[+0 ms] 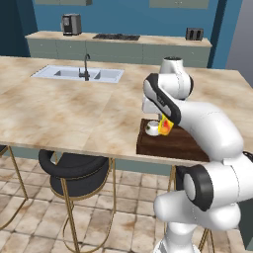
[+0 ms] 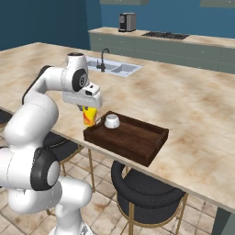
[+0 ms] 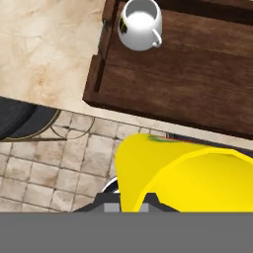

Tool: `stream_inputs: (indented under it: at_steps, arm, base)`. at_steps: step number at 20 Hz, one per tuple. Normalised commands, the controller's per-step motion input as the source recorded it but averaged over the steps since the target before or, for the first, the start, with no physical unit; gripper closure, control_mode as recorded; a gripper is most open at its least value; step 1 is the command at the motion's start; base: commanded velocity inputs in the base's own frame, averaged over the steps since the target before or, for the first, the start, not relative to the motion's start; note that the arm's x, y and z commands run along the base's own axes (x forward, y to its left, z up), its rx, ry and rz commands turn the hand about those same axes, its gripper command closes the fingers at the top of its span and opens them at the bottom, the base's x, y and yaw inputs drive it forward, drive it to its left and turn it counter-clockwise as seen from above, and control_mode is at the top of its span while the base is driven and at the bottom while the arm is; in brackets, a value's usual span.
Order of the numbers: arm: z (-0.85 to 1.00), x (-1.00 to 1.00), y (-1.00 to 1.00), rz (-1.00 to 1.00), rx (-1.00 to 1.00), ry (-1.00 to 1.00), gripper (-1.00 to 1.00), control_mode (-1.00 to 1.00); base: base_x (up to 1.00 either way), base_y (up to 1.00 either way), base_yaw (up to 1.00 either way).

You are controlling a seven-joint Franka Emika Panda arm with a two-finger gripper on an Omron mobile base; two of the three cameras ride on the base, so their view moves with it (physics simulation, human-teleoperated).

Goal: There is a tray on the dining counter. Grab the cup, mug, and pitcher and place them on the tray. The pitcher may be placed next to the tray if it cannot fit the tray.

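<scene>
My arm folds forward, hand pointing down, and my gripper [image 2: 88, 111] is clenched on the cup [image 2: 89, 116], held tilted in the air over the near corner of the tray [image 2: 137, 140]. The mug [image 3: 140, 24] sits on the tray just beyond my fingers.

Two black stools [image 1: 74, 170] [image 2: 147, 193] stand under the island; a coffee machine [image 1: 71, 24], cooktop [image 1: 117, 36] and toaster [image 1: 194, 33] line the far counter [image 1: 49, 36].

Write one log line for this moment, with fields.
gripper: shut on cup | cup: held above tray corner | mug: on tray
</scene>
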Motion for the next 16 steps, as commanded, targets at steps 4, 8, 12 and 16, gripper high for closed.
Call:
stream_inputs:
  at_steps: [4,8,12,16]
  arm:
    - [-0.46,0.26,-0.15,-0.27,0.00,0.00,1.00,-1.00]
    - [-0.45,0.27,-0.08,-0.25,0.00,0.00,1.00,-1.00]
    - [-0.37,0.41,0.00,-0.17,0.00,0.00,1.00,-1.00]
    - [-0.31,0.43,0.00,-0.11,0.00,-0.04,1.00,-1.00]
  base:
    - [0.00,0.00,0.00]
    - [0.00,0.00,0.00]
    - [0.00,0.00,0.00]
    - [0.00,0.00,0.00]
